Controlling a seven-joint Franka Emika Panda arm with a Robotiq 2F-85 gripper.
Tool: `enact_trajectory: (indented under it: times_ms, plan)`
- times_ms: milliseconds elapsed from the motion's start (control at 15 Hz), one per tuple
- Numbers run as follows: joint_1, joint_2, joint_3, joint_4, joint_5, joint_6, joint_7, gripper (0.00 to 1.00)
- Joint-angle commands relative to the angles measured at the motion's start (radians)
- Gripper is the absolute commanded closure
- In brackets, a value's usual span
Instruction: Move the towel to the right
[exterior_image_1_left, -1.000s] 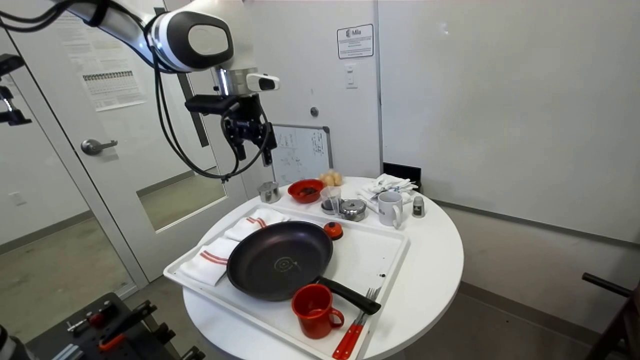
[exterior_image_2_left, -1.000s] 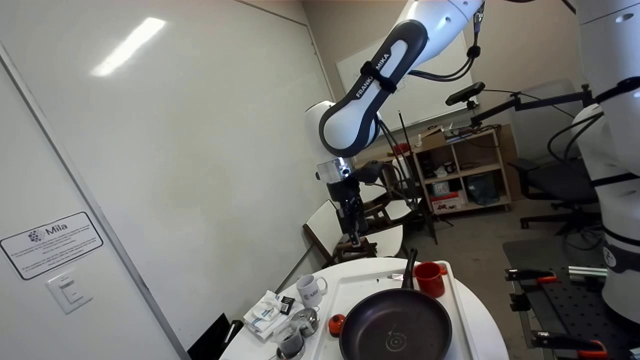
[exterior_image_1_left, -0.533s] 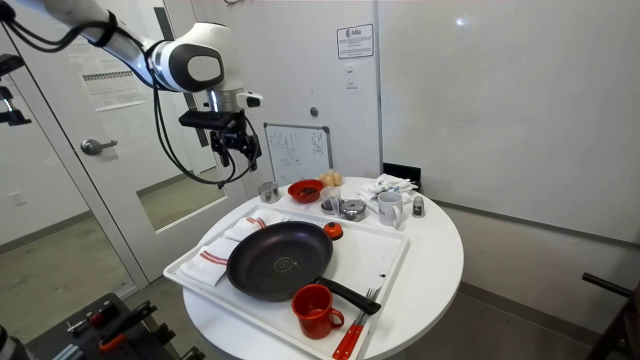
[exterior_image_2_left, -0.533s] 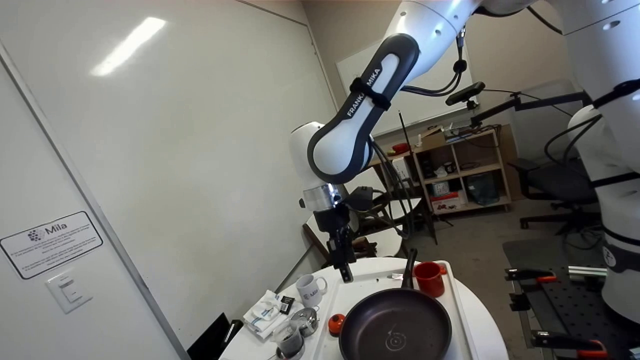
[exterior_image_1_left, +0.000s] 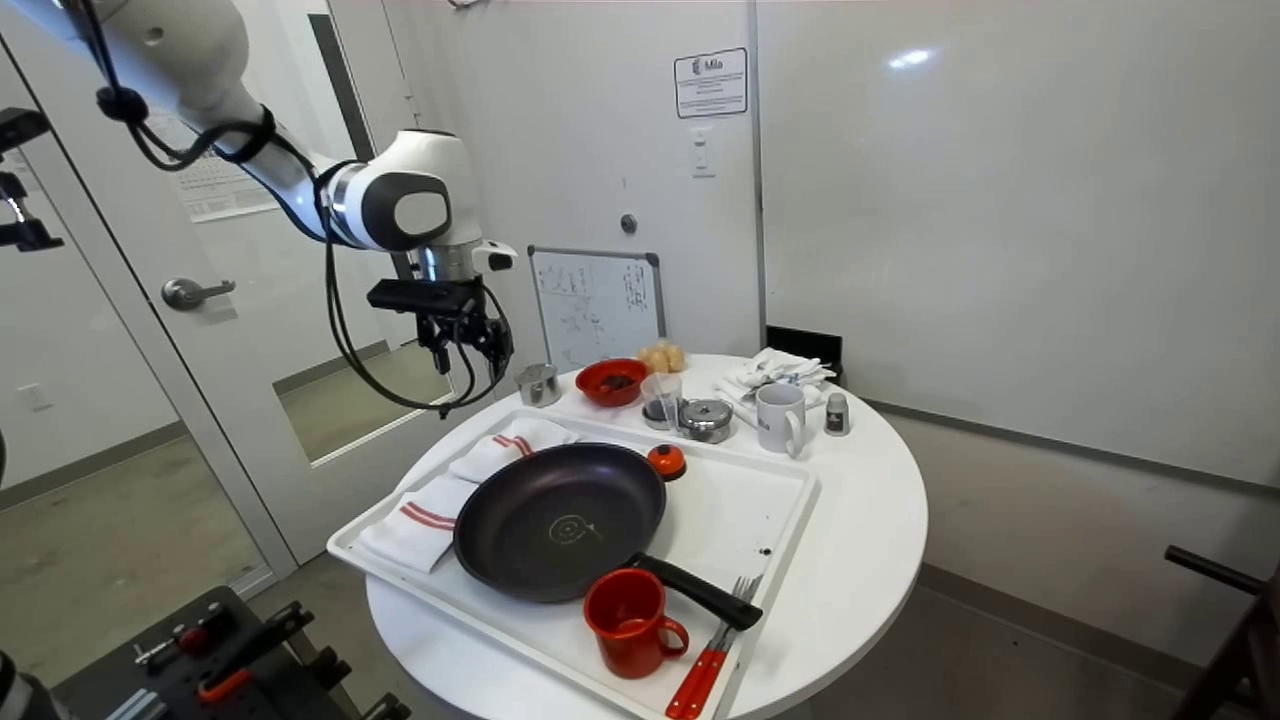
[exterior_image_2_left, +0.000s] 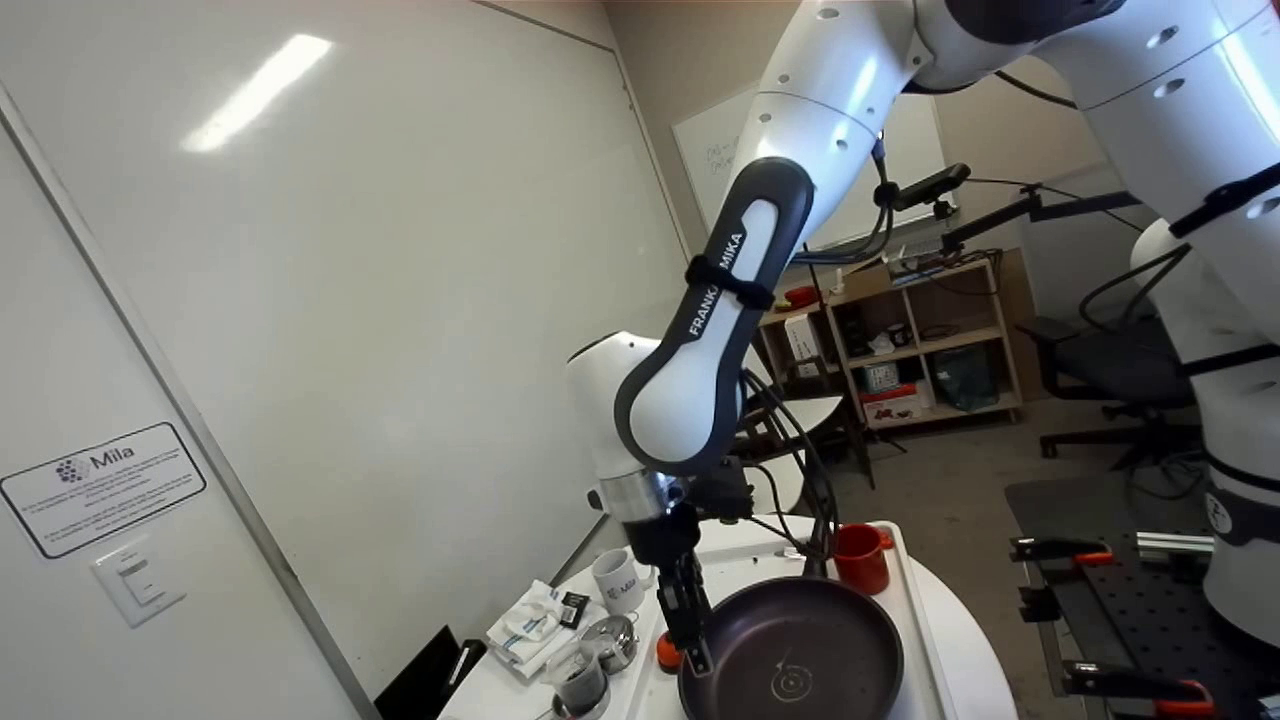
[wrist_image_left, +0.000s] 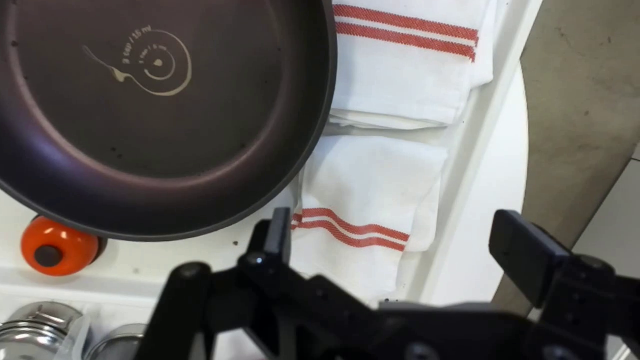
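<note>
On the white tray (exterior_image_1_left: 735, 500), the towel (wrist_image_left: 370, 175) nearest to the wide-spread claw (wrist_image_left: 393, 220), one of two beside the pan (wrist_image_left: 160, 125), should be soft and light, best pinched by its edge away from the pan, though the rim (wrist_image_left: 472, 160) stands close there, and open room is across the pan

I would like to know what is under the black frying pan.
The white tray lies beneath the black frying pan. In the wrist view, the pan's rim hides one edge of the upper striped towel; whether it or anything else reaches underneath cannot be seen.
</note>
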Motion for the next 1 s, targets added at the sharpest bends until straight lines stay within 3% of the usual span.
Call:
enact_trajectory:
  times_ms: [0, 467, 933]
  plan:
    - [0.023, 0.113, 0.017, 0.08, -0.031, 0.057, -0.006, 0.0]
    - [0.046, 0.265, 0.036, 0.214, -0.074, 0.071, -0.02, 0.0]
    - [0.036, 0.246, 0.05, 0.19, -0.06, 0.065, -0.031, 0.0]
